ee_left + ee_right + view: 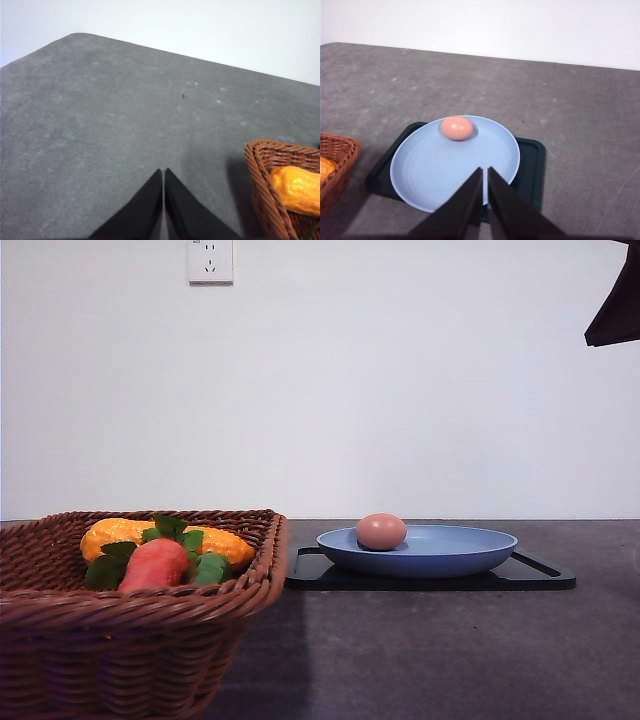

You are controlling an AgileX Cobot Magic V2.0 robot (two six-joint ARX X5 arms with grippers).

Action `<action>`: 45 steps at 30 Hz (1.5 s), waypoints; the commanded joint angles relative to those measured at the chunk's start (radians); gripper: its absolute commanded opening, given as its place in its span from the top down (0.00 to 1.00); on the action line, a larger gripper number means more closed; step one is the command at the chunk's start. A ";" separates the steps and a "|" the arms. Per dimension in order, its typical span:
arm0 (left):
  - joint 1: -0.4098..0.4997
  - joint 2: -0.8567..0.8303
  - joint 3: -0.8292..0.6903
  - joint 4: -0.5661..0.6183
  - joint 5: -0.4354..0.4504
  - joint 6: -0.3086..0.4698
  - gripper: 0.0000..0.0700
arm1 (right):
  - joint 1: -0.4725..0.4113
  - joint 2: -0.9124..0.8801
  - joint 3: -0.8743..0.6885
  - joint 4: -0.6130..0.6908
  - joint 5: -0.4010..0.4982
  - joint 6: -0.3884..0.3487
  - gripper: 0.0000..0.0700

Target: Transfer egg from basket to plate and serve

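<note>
Obs.: the egg point(381, 531) lies on the plate point(470, 552), toward the rim on the basket side, not in the centre. It touches nothing but the plate's surface. Take that off-centre spot as the likely drop point nearest the basket point(150, 640); on a shallow dish the egg can roll, so you treat it as unsteady.

The plate sits on a flat black tray point(540, 575), and the tray sits on the grey table point(420, 660) just beside the basket. My reading: the tray is there to give you an edge to grasp for serving, so the plate itself need not be pinched.

Right gripper point(485, 187): fingers pressed together, nothing between them, held high off to the right of the plate, apart from the egg. Left gripper point(163, 187): likewise closed and empty, over bare table, with a corner of the basket off to one side in its wrist view.

The basket holds a carrot point(153, 563) with green leaves and a yellow-orange corn-like piece point(120, 533); no egg visible in it.

Judgement: the transfer looks done and serving remains. If you move the tray, keep it level and slow, since the egg sits close to the rim.
</note>
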 commanded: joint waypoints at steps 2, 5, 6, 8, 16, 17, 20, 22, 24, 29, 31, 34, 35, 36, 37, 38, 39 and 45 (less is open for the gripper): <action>0.002 -0.002 -0.027 -0.006 0.006 -0.002 1.00 | 0.004 -0.015 0.008 0.007 0.013 -0.049 1.00; 0.002 -0.002 -0.027 -0.006 0.006 -0.002 1.00 | -0.032 -0.103 -0.004 -0.001 0.049 -0.195 1.00; 0.002 -0.002 -0.027 -0.005 0.005 -0.002 1.00 | -0.052 -0.137 -0.015 0.002 0.046 -0.242 1.00; 0.002 -0.002 -0.027 -0.006 0.005 -0.002 1.00 | -0.097 -0.205 -0.047 0.012 0.011 -0.288 1.00; 0.002 -0.002 -0.027 -0.005 0.006 -0.002 1.00 | -0.295 -0.463 -0.282 0.121 -0.091 -0.274 1.00; 0.002 -0.002 -0.027 -0.005 0.005 -0.002 1.00 | -0.311 -0.488 -0.308 0.121 -0.105 -0.267 1.00; 0.002 -0.002 -0.027 -0.006 0.006 -0.002 1.00 | -0.349 -0.552 -0.372 0.119 -0.140 -0.240 1.00; 0.002 -0.002 -0.027 -0.005 0.005 -0.002 1.00 | -0.363 -0.583 -0.403 0.110 -0.145 -0.219 1.00; 0.002 -0.002 -0.027 -0.005 0.005 -0.002 1.00 | -0.370 -0.605 -0.431 0.106 -0.150 -0.201 1.00; 0.002 -0.002 -0.027 -0.005 0.006 -0.002 1.00 | -0.378 -0.633 -0.445 0.000 -0.163 -0.195 1.00; 0.002 -0.002 -0.027 -0.005 0.006 -0.002 1.00 | -0.378 -0.633 -0.445 -0.055 -0.164 -0.185 1.00; 0.002 -0.002 -0.027 -0.005 0.005 -0.002 1.00 | -0.377 -0.632 -0.445 -0.130 -0.163 -0.122 1.00; 0.002 -0.002 -0.027 -0.005 0.005 -0.001 1.00 | -0.377 -0.630 -0.444 -0.133 -0.159 -0.105 1.00; 0.002 -0.002 -0.027 -0.005 0.005 -0.001 1.00 | -0.377 -0.630 -0.444 -0.126 -0.156 -0.101 1.00; 0.002 -0.002 -0.027 -0.005 0.005 -0.002 1.00 | -0.377 -0.630 -0.444 -0.117 -0.156 -0.102 1.00; 0.002 -0.002 -0.027 -0.006 0.005 -0.002 1.00 | -0.377 -0.631 -0.444 -0.112 -0.156 -0.102 1.00; 0.002 -0.002 -0.027 -0.005 0.005 -0.002 1.00 | -0.377 -0.631 -0.444 -0.109 -0.156 -0.102 1.00; 0.002 -0.002 -0.027 -0.005 0.005 -0.002 1.00 | -0.377 -0.631 -0.444 -0.109 -0.156 -0.102 1.00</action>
